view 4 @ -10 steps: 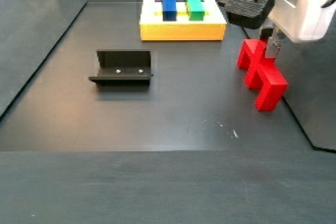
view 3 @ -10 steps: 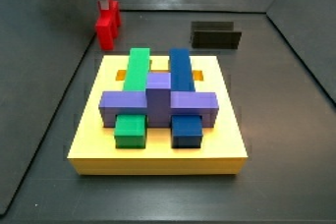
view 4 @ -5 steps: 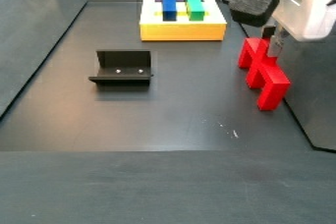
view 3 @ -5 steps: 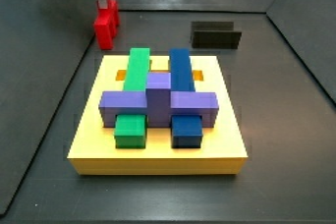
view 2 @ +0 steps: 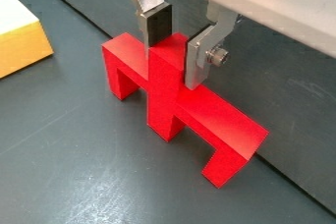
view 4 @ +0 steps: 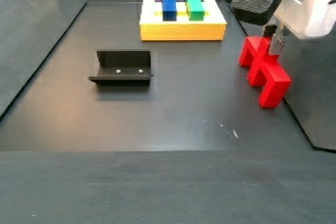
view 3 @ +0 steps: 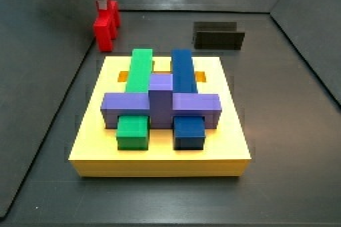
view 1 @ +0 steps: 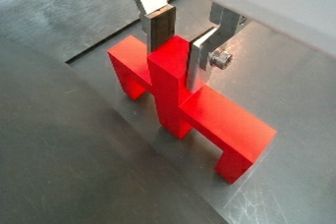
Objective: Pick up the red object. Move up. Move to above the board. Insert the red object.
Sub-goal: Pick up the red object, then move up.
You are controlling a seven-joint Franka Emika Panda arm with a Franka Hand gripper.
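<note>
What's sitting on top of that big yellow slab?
On the yellow slab sit a green bar and a blue bar, with a purple cross laid over them. The slots beside the bars are open. The pincer straddles the red piece elsewhere.

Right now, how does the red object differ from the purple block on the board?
The red object stands on the dark floor, off the board; the purple block sits on the board. The red one has the tool straddling its upright stub; the purple one has nothing gripping it and lies across the green and blue blocks.
</note>
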